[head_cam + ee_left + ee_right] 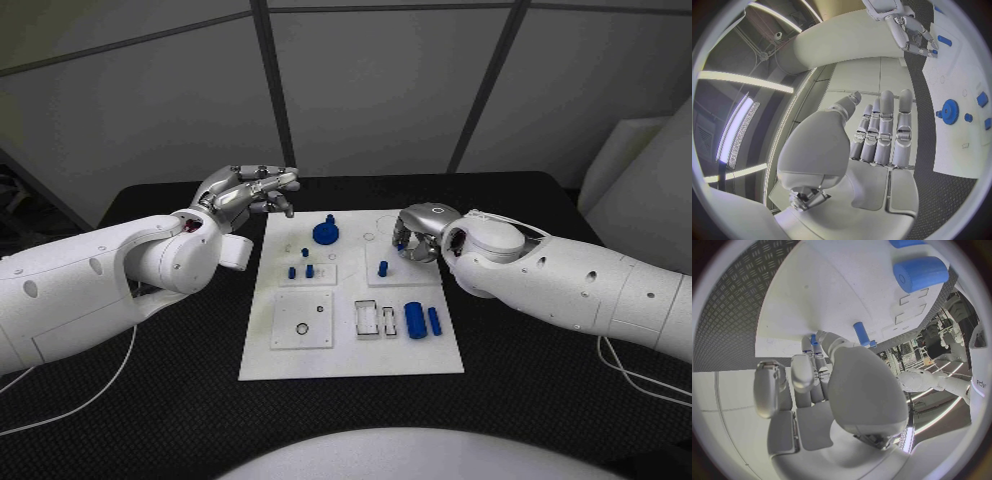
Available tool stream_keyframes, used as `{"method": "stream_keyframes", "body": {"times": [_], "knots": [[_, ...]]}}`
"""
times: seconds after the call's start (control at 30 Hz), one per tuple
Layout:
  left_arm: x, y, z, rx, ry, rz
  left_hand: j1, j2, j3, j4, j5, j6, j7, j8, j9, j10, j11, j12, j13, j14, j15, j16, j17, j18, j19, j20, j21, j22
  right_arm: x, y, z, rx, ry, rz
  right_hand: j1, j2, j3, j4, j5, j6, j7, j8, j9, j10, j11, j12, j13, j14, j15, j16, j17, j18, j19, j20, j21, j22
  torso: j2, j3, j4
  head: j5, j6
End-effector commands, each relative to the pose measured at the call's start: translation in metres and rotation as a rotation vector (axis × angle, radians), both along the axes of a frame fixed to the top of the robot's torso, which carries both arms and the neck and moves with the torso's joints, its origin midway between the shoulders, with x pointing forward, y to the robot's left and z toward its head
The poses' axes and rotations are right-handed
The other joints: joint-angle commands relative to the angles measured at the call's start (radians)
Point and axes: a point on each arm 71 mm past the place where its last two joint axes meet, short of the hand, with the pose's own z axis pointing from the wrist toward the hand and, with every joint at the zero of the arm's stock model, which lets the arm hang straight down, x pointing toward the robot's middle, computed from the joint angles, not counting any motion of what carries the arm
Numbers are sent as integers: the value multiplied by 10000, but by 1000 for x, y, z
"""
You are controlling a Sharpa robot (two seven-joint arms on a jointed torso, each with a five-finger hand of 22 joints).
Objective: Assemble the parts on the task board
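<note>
Blue parts (415,320) lie on the white task board (353,355), my left hand (248,190) empty with straight fingers beside it, while my right hand (418,232), grip unclear, risks knocking the nearby peg (382,268).

Black table (173,360); white task board (353,355) flat at centre.

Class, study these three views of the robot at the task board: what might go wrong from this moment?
1. The right hand hovers low over the task board beside a standing blue peg; a careless move might topple it.
2. The left hand sits well clear of the blue gear but could nudge it if lowered carelessly.
</note>
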Motion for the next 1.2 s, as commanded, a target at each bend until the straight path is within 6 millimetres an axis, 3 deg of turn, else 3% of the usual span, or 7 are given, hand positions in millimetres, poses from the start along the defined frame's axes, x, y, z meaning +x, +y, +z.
{"method": "stream_keyframes", "body": {"times": [0.03,0.33,0.57,0.83,1.2], "knots": [[0,-1,2,-152,-68,-154,69,39,-58,-20,16,-19,43,-31,-4,-91,-8,67,11,-62,31,-58,-18,492,11,19,-66,-12,0,0,-4,-284,376,-83,-59,48,54,-2,18,57,-14,42,9,60,26,54,8,474,-76,64,6,-55,129,-32,65,1095,2,7,7,-22,-39],[0,0,1,-142,-32,-166,77,41,-63,-25,15,-25,55,-29,-3,-101,-1,71,11,-60,34,-56,-25,492,16,20,-69,-17,1,1,-6,-374,317,-152,-60,66,76,-23,26,58,-15,28,4,54,26,35,3,470,-79,92,15,-58,132,-37,80,1113,5,3,11,-15,-81],[0,1,1,-127,-20,-147,87,47,-65,-30,16,-29,63,-28,-3,-110,5,75,11,-60,37,-55,-31,492,21,21,-71,-20,2,1,-3,-211,-60,-163,198,378,369,-367,-19,406,-82,155,66,395,-77,122,78,452,-185,262,68,-150,341,-64,397,1497,5,12,3,-12,-106],[0,2,1,-120,-17,-135,106,55,-66,-39,17,-35,72,-25,-2,-121,10,81,10,-59,40,-53,-41,492,27,22,-75,-25,1,2,0,-134,-387,-144,222,512,558,-624,-91,624,-119,208,115,616,-125,88,132,387,-245,69,-287,-220,509,-98,624,1775,11,11,12,-40,-131],[0,3,1,-97,-10,-92,177,100,-57,-72,25,-43,88,-10,2,-146,21,106,10,-60,46,-51,-73,492,46,24,-85,-40,-5,-3,9,288,-1028,-203,207,526,663,-743,-75,646,-121,185,120,661,-135,32,144,378,-252,94,-319,-234,541,-108,671,1833,-1,9,9,-26,-149]]}}
